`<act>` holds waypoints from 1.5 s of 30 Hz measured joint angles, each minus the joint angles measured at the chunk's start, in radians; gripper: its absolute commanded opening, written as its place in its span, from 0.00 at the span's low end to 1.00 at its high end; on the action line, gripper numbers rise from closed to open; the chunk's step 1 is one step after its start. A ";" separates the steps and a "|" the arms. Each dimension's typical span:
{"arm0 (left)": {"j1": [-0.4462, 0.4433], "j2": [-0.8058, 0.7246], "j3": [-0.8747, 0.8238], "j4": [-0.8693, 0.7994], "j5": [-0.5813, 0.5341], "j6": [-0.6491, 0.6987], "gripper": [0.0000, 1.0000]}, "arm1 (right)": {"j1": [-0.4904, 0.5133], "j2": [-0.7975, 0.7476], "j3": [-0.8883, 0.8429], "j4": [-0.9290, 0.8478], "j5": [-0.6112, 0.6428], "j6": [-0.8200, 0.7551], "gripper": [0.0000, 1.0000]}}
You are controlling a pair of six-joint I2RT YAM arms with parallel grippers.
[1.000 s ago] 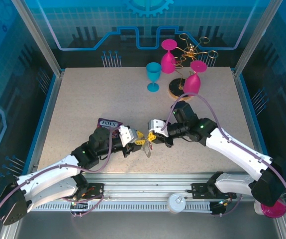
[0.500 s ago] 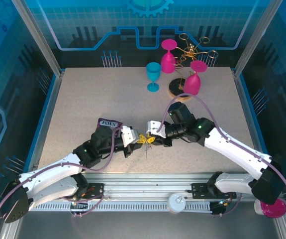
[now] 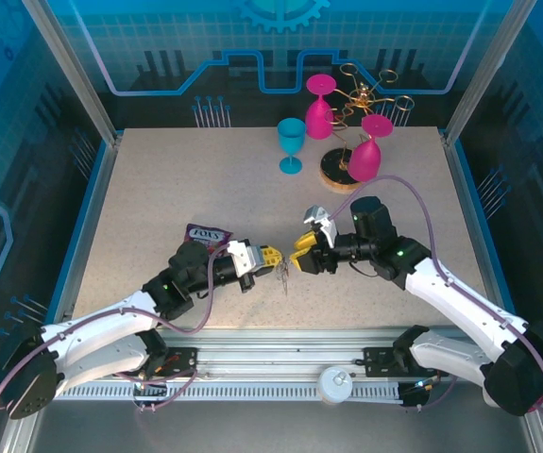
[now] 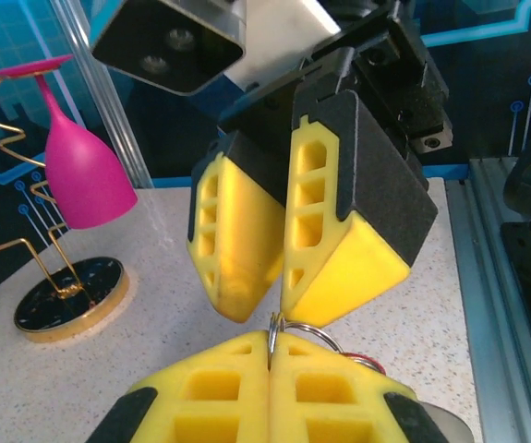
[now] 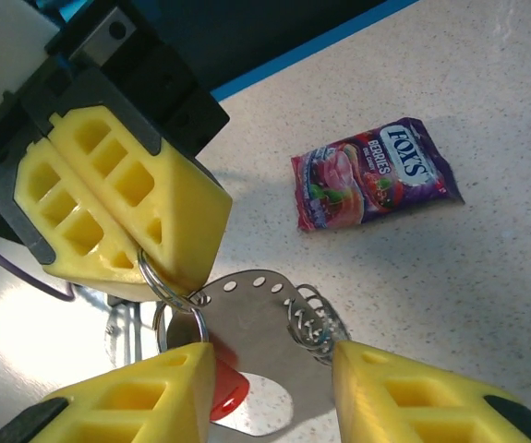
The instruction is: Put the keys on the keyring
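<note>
You see the left gripper (image 3: 273, 254) clamped on a wire ring of the keyring (image 5: 307, 318), right gripper (image 3: 299, 256) facing it with fingers apart, keys (image 5: 224, 388) with red tag beside one right finger.

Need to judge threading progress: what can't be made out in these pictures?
Right wrist view: small red plastic tag, partly behind the open right pincer; its key end hidden.
Left wrist view: thin silver wire ring, mostly buried in the shut left pincer.
Top view: dangling metal bundle, too small to untangle.
</note>
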 measured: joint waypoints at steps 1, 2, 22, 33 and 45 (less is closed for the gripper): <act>0.000 0.002 0.000 0.006 -0.003 0.008 0.00 | -0.006 0.000 -0.013 0.029 -0.014 0.035 0.40; 0.000 0.003 0.000 0.013 -0.006 0.010 0.00 | -0.013 -0.002 -0.024 0.051 -0.025 0.066 0.41; -0.019 0.047 -0.024 0.162 -0.055 0.007 0.00 | -0.039 0.002 -0.106 0.285 -0.102 0.315 0.38; -0.019 0.095 -0.039 0.227 -0.064 -0.023 0.00 | -0.034 -0.157 -0.126 0.237 -0.008 -0.015 0.36; -0.019 0.111 -0.039 0.263 -0.004 -0.074 0.00 | 0.014 -0.036 -0.062 0.151 -0.053 -0.357 0.21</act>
